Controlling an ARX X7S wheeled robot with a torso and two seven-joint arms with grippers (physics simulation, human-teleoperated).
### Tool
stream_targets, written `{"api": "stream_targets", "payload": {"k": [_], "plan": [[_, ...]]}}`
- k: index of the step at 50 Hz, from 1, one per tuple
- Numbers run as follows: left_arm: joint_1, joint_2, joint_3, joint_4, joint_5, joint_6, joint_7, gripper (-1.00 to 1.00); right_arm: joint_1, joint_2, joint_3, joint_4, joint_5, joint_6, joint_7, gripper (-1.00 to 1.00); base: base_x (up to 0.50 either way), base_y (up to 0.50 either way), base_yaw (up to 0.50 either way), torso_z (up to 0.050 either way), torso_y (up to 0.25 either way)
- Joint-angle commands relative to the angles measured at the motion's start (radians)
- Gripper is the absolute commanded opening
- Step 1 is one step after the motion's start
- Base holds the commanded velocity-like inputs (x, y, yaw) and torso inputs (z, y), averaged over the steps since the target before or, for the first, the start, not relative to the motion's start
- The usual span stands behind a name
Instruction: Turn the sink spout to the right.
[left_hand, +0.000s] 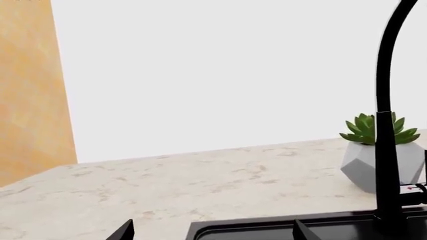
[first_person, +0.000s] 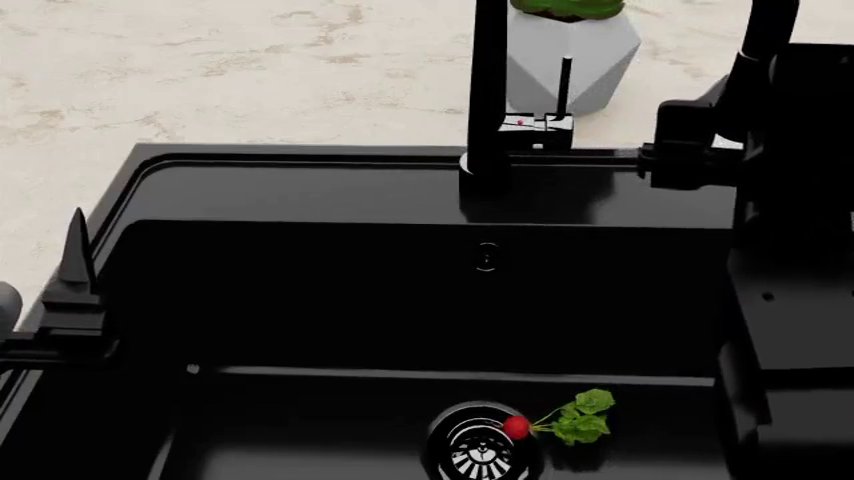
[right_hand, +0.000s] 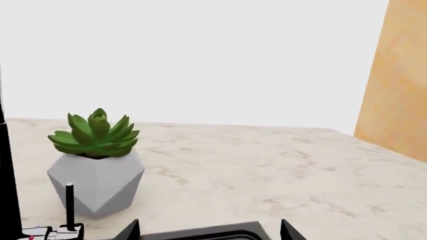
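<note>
The sink spout (first_person: 487, 90) is a slim glossy black tube that rises from a round base on the back rim of the black sink (first_person: 267, 165). It has a chrome-edged side block (first_person: 541, 125) and a thin lever stick (first_person: 566, 85). In the left wrist view the spout (left_hand: 385, 130) curves up, well off to one side of my open, empty left gripper (left_hand: 212, 235). My right gripper (right_hand: 210, 234) is open and empty over the sink's back right corner (right_hand: 200, 233). Only the spout's edge (right_hand: 7, 190) shows in that view. Neither gripper touches the spout.
A succulent in a white faceted pot (first_person: 567, 40) stands on the marble counter (first_person: 200, 70) just behind the spout. A radish (first_person: 517, 427) with leaves lies by the chrome-ringed drain (first_person: 474, 450). An overflow hole (first_person: 487, 257) is in the back wall. An orange wall (left_hand: 30, 90) flanks the counter.
</note>
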Motion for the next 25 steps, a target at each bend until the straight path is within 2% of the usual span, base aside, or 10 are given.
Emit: {"api": "stream_targets", "payload": {"k": [1,25], "plan": [[-0.002,-0.002,0.006,0.000,0.004,0.002,-0.006,1.00,0.027,-0.015,-0.011,0.084,0.007,-0.037,0.037,1.00,0.00,0.00,0.00,0.000,0.000],[-0.003,-0.005,0.004,0.002,-0.005,0.001,-0.011,1.00,0.063,-0.029,-0.015,0.137,0.002,-0.045,0.049,1.00,0.00,0.00,0.00,0.000,0.000]]}}
